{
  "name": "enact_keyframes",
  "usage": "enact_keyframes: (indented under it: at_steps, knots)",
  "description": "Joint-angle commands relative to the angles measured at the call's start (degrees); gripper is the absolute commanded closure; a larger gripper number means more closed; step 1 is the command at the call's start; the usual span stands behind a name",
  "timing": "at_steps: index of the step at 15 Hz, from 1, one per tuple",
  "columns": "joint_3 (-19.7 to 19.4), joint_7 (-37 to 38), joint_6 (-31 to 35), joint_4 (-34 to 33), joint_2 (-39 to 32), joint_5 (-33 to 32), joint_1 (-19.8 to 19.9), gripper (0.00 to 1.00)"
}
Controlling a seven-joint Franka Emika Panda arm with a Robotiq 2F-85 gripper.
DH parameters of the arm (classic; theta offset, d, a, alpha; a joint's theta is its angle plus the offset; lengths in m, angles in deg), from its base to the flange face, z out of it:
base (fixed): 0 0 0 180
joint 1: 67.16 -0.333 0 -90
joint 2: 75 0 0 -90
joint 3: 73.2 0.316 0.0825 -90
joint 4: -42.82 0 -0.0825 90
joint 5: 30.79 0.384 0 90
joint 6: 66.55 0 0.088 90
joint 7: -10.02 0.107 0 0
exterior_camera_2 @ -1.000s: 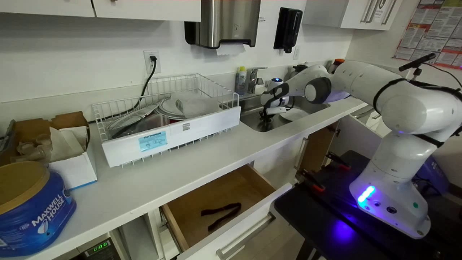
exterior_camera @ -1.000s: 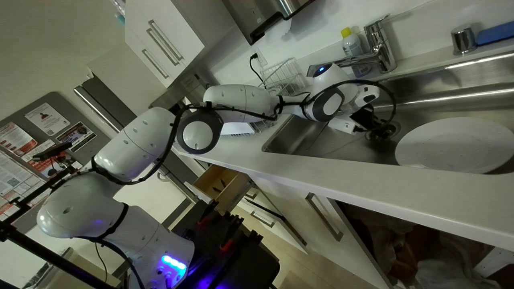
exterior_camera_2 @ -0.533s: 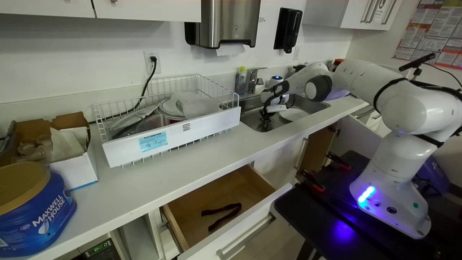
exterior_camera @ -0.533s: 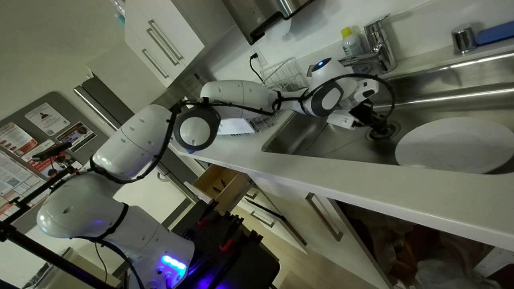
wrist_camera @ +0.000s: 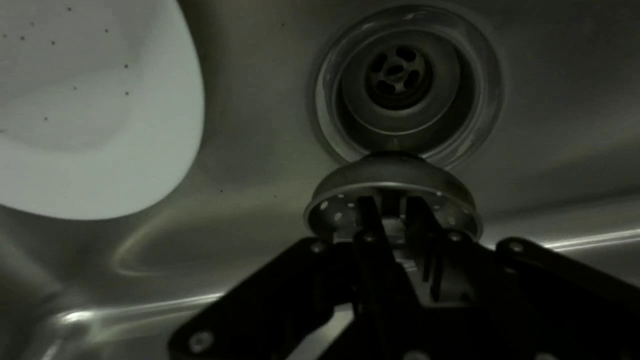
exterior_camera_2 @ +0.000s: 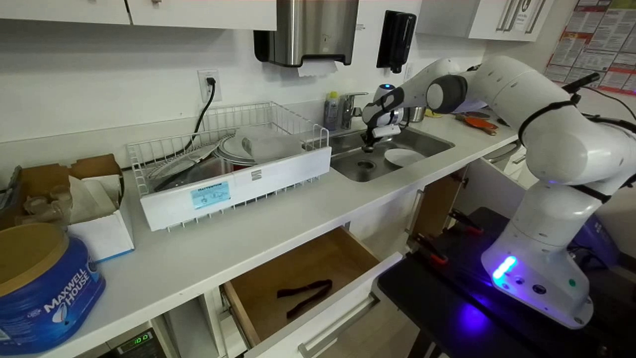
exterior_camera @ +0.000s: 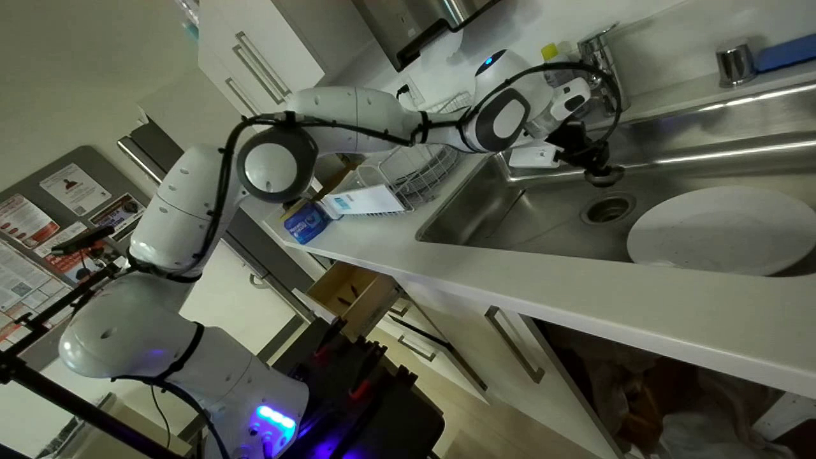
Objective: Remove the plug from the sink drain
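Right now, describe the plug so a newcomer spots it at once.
Start at the steel sink; over it is the black gripper. The plug is the round metal cup in its grip. Unlike the drain in the sink floor and the broad white plate beside that drain, it hangs in the air, its sides dotted with holes.

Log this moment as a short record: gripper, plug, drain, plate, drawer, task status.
Gripper: closed on the plug
Plug: held above the sink, out of the drain
Drain: uncovered, inner holes visible
Plate: white, in the sink beside the drain
Drawer: open, dark strap-like item inside
Task status: plug out, not yet put down
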Motion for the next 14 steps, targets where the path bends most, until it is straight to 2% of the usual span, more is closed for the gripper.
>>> enact_keyframes:
  at_steps: [1, 7, 11, 14]
  knots:
    - [1.3, -5.3, 2.9, 13.6, 9.5, -0.7, -1.0, 0.95]
    - [6.3, -12.5, 2.7, 27.5, 17.0, -0.9, -0.4, 0.95]
    - [8.4, -12.3, 2.9, 37.4, 21.5, 0.3, -0.1, 0.95]
    - [8.7, -10.7, 5.6, 44.9, 24.7, 1.5, -0.2, 0.95]
